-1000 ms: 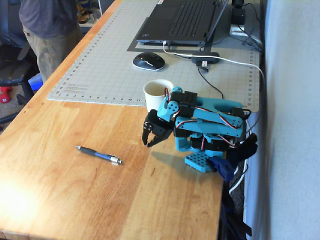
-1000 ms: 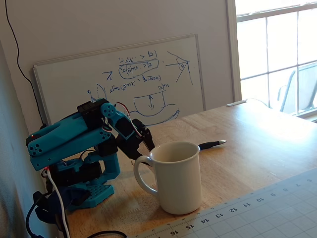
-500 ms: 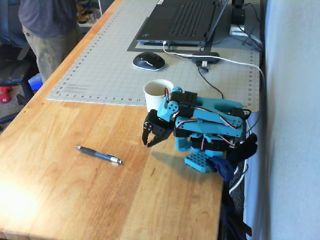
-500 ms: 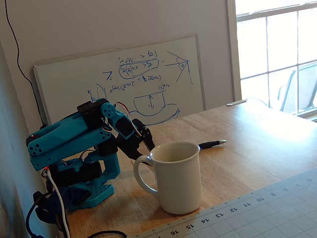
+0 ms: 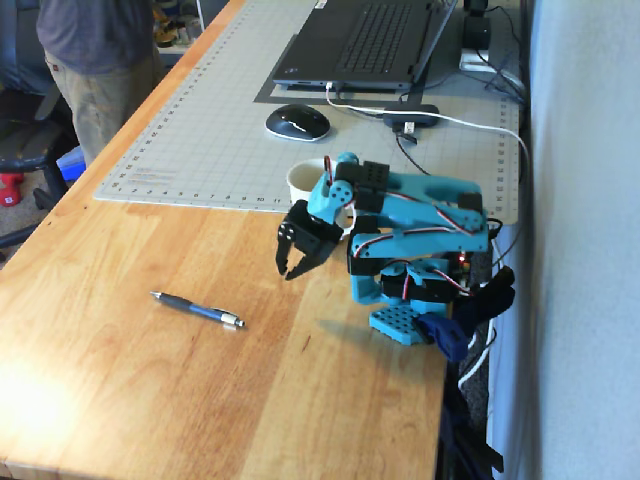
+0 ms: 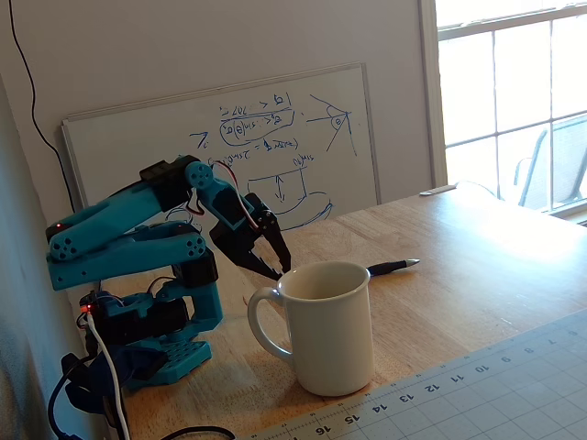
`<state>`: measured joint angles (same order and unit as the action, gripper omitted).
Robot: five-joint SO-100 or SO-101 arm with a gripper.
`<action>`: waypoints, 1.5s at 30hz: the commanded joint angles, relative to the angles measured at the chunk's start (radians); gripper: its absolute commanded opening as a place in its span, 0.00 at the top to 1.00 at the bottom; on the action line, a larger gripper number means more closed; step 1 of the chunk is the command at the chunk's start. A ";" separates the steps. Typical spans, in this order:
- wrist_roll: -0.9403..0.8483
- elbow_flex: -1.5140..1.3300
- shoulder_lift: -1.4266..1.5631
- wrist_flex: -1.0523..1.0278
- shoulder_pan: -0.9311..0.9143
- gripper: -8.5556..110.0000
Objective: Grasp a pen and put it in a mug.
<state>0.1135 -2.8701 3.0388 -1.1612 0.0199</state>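
One pen (image 5: 197,309), one mug (image 6: 325,325), one whiteboard (image 6: 229,147) with unreadable scribbles; mat (image 6: 477,394) numbered about 6–16. Gripper (image 5: 292,268) slightly parted, holding nothing.

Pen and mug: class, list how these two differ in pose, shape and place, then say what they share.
The pen lies flat on bare wood; the mug stands upright at the cutting mat's edge. The pen is thin and dark blue; the mug is wide and cream-white. The pen lies apart from the arm; the mug sits beside it. Both rest untouched; the gripper holds neither.

Laptop (image 5: 365,40), mouse (image 5: 297,122), cutting mat (image 5: 200,140); whiteboard (image 6: 119,156) behind.
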 commanded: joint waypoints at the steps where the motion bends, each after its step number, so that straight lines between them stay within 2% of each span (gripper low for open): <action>1: 0.213 0.227 -0.160 0.002 0.055 0.92; 10: 0.778 0.621 -0.577 0.002 0.110 0.92; 16: 1.065 0.833 -0.841 0.018 0.100 0.90; 26: 1.491 0.900 -1.170 0.341 0.101 0.77; 32: 1.631 0.887 -1.325 0.503 0.107 0.75; 45: 1.635 0.887 -1.543 0.577 0.110 0.75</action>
<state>1.7411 -2.0586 1.4956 -0.6044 0.1212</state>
